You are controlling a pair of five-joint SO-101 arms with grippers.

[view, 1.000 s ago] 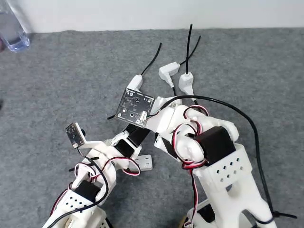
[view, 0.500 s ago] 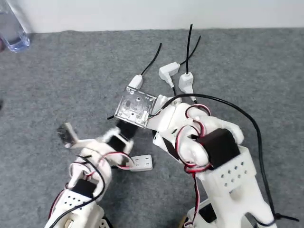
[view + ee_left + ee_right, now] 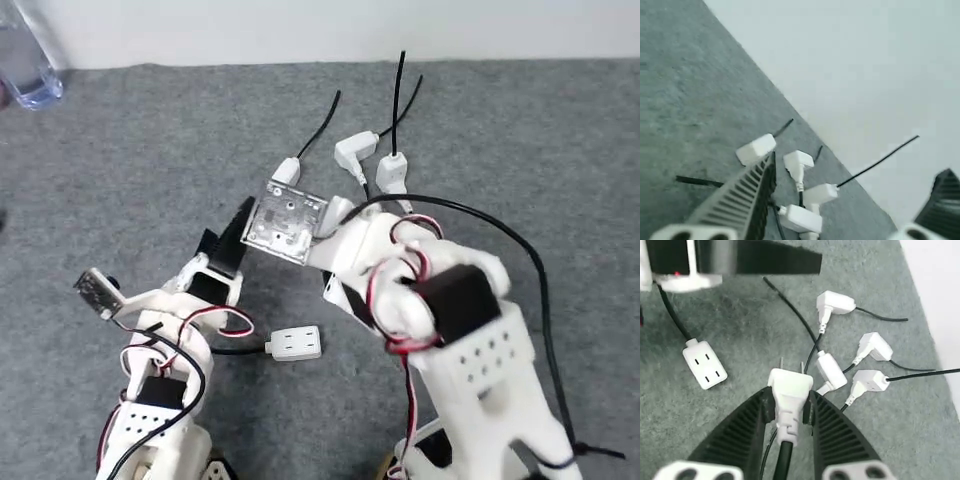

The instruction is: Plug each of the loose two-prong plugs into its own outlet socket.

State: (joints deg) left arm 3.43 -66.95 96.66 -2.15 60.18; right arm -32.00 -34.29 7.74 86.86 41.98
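Grey, felt-like covering spans the desk (image 3: 120, 170), with a white wall (image 3: 300, 30) along the top edge of the high view and a clear bottle (image 3: 25, 65) in the upper left corner. In that view, three loose plugs (image 3: 355, 152) with black cords lie close together at upper centre. The outlet socket (image 3: 297, 343), a white block on a black cord, lies flat at lower centre, between the two arms. The left hand (image 3: 228, 225) sits left of centre, pointing toward the upper right, next to the right arm's camera board (image 3: 285, 222). In the left wrist view, the left hand (image 3: 857, 167) is spread wide with nothing between its fingers (image 3: 747, 192). Four white loose plugs (image 3: 799, 162) lie bunched on the desk beyond them, near the foot of the wall. In the right wrist view, the right hand (image 3: 788, 407) is closed on a white two-prong plug (image 3: 789, 390), gripping its body on both sides. The prongs point away from the camera, and the black cord trails back between the fingers. The outlet socket (image 3: 705, 364) lies face up on the desk, apart from the gripped plug and off to one side of it. Four loose plugs lie beyond the prongs, the nearest (image 3: 830, 369) close to them.
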